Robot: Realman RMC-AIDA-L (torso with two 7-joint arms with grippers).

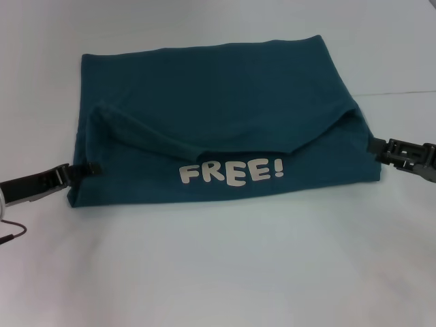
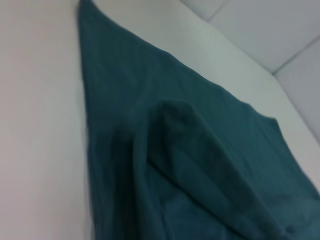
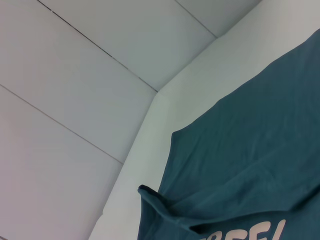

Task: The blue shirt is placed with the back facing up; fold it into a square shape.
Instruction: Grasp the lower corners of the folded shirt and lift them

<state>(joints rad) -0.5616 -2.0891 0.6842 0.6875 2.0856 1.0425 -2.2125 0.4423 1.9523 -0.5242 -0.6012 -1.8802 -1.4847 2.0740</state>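
The blue shirt [image 1: 218, 95] lies folded on the white table [image 1: 218, 272], roughly rectangular. A plain upper layer sags in a V over the near strip, which shows white "FREE!" lettering [image 1: 231, 172]. My left gripper [image 1: 87, 169] is at the shirt's left edge and my right gripper [image 1: 372, 144] at its right edge, each part open above the table. The left wrist view shows the shirt [image 2: 175, 150] with a raised fold. The right wrist view shows the shirt [image 3: 250, 150], a curled corner and part of the lettering [image 3: 250, 234]. Neither wrist view shows fingers.
White tabletop surrounds the shirt on all sides, with a wide bare band toward the near edge. A thin dark cable [image 1: 12, 231] hangs by the left arm. Pale panelled wall [image 3: 75, 75] stands behind the table.
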